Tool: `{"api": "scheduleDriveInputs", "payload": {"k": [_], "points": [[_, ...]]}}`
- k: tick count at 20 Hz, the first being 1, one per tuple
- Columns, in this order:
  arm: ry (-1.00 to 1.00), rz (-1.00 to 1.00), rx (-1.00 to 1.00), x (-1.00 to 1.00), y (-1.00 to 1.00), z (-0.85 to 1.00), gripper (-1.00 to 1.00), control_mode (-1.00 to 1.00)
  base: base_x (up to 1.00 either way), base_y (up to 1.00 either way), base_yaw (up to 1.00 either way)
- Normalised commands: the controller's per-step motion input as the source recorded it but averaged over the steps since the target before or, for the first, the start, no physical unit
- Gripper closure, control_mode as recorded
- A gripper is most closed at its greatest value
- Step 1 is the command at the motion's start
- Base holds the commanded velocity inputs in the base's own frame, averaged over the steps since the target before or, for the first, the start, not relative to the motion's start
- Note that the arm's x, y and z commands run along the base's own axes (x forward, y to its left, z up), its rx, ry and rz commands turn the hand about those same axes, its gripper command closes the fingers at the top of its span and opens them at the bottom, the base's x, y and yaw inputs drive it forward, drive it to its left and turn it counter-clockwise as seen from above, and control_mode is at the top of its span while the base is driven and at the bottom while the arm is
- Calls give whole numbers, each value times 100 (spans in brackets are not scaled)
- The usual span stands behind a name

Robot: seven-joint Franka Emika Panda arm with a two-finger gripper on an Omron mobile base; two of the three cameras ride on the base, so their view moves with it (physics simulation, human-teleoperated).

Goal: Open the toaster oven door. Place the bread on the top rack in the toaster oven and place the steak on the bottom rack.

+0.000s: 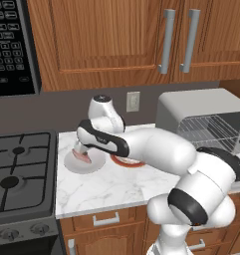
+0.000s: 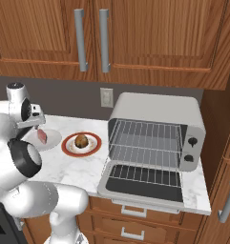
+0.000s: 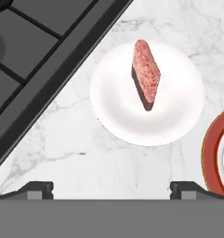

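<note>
The toaster oven stands on the counter at the right, and its door is dropped flat open. Inside, the top rack sits above the bottom rack. The bread rests on a red-rimmed plate. To its left lies the steak on a white plate, also visible as the steak. My gripper hovers open above the white plate, apart from the steak, with nothing between its fingers.
A black gas stove borders the counter on the left, close to the white plate. A black keypad microwave hangs above it. Wooden cabinets run overhead. The red plate's rim is just right of the white plate.
</note>
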Motion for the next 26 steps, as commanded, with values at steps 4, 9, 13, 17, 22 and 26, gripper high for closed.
{"api": "scheduleDriveInputs", "payload": {"k": [4,9,13,17,22,26], "points": [[1,3,0,57,2,-28,-100,-100,0,0,0],[0,0,0,56,2,-22,-100,-100,0,0,0],[0,0,0,28,30,-42,-100,-100,0,0,0],[0,0,0,21,43,-37,-100,-100,0,0,0],[0,0,-3,22,15,-29,-100,-100,0,0,0],[0,0,-6,16,0,-11,-100,-100,0,0,0]]}}
